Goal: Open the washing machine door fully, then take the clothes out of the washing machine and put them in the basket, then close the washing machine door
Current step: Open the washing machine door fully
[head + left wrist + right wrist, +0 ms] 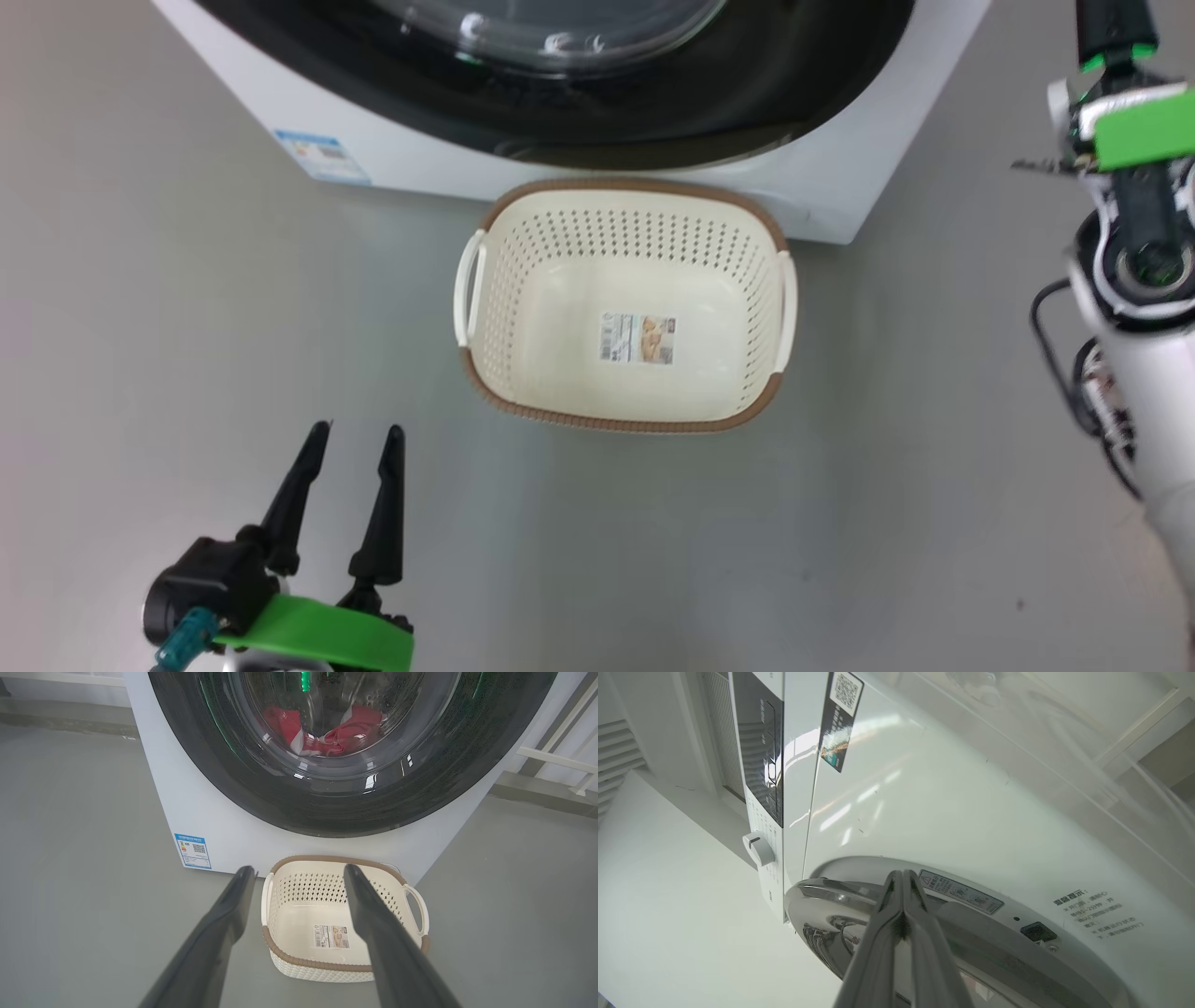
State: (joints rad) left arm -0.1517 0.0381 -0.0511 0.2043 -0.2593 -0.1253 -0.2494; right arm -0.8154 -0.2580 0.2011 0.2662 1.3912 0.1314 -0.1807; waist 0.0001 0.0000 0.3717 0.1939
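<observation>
The head view looks steeply down at the grey floor, with the basket mid-frame and the foot of the washing machine along the top edge. The left wrist view sits low, facing forward along the left claw at the washing machine door. It shares the basket and blue label with the head view. The right wrist view is close against the machine's white front, looking along it toward the control knob at centre left.

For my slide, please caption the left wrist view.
Open left claw faces washing machine door; red clothes behind its glass, empty basket below.
</observation>
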